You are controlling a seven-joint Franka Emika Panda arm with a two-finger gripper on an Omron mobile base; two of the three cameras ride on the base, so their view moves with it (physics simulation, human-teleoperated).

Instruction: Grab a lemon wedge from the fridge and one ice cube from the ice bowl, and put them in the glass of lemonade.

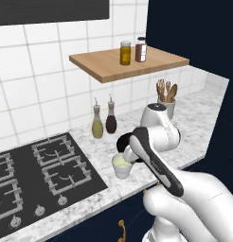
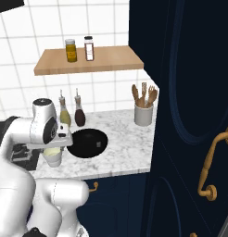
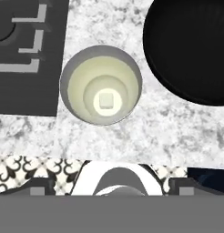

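Gripper (image 3: 109, 191) hangs above and in front of the glass (image 3: 101, 85), jaws spread wide, pinching nothing. The glass stands on the marble counter (image 3: 177, 132) between the hob (image 1: 38, 175) and a black bowl (image 2: 88, 142). A pale square cube (image 3: 105, 100) sits in the middle of the lemonade. 2 oil bottles (image 1: 103, 120) stand behind.

- The marble counter (image 2: 120, 148) carried the glass of lemonade (image 1: 121, 166) beside the black hob (image 1: 38, 175); a black bowl (image 2: 88, 142), two oil bottles (image 1: 104, 122) and a utensil holder (image 2: 143, 115) stood on it
- The wooden shelf (image 1: 104, 66) held two jars (image 1: 132, 52)
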